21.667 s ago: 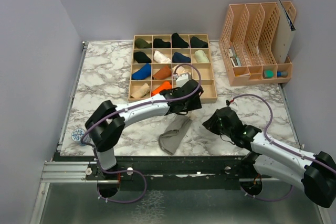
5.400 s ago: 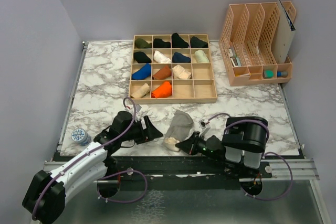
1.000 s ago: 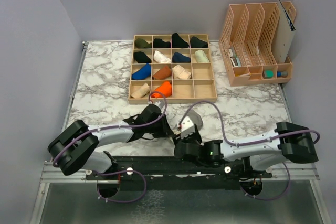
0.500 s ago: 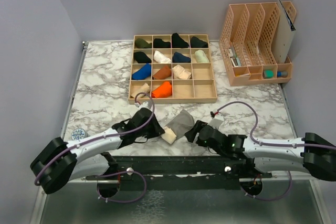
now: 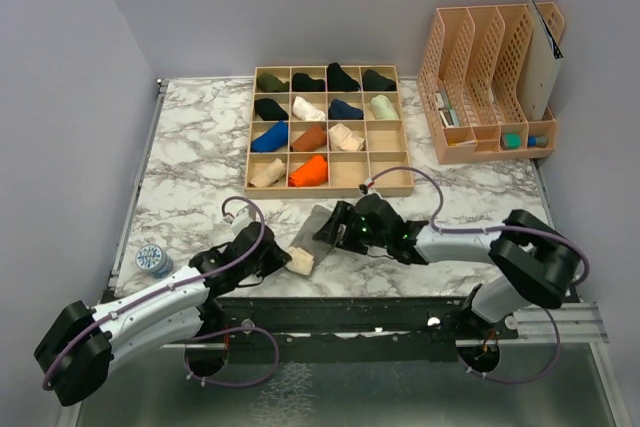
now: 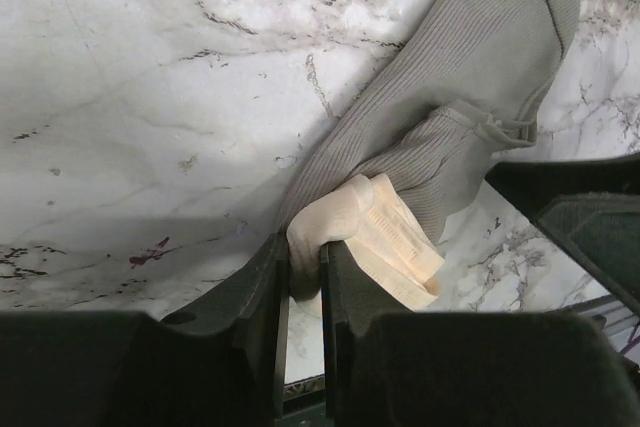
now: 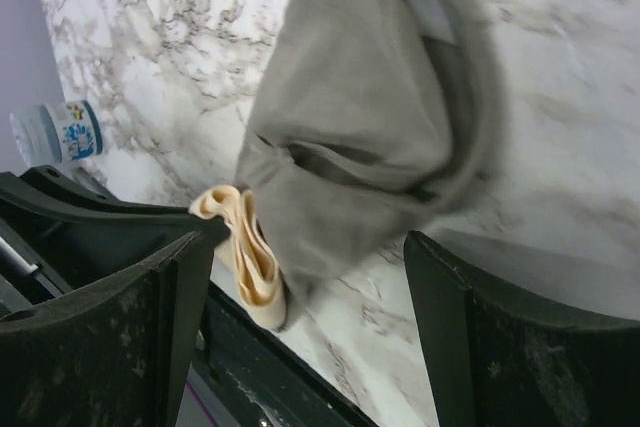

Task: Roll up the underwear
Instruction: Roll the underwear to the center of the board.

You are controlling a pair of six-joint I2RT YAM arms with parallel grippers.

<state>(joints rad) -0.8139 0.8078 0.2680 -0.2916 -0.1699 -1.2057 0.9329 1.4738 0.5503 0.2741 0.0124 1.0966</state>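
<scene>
top view: the grey underwear (image 5: pixel 316 221) lies crumpled on the marble table (image 5: pixel 200 157), near its front edge.

left wrist: soft ribbed grey knit ends in a folded cream band (image 6: pixel 385 237). the left gripper (image 6: pixel 303 282) is pinched tight on that band's edge.

right wrist: the right gripper (image 7: pixel 308 247) has its jaws spread wide, one on either side of the smooth grey cloth, gripping none of it.

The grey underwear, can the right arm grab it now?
Probably yes. The right fingers stand wide open just above the grey underwear, with nothing between. The left fingers pinch only its cream band at the near end.
</scene>
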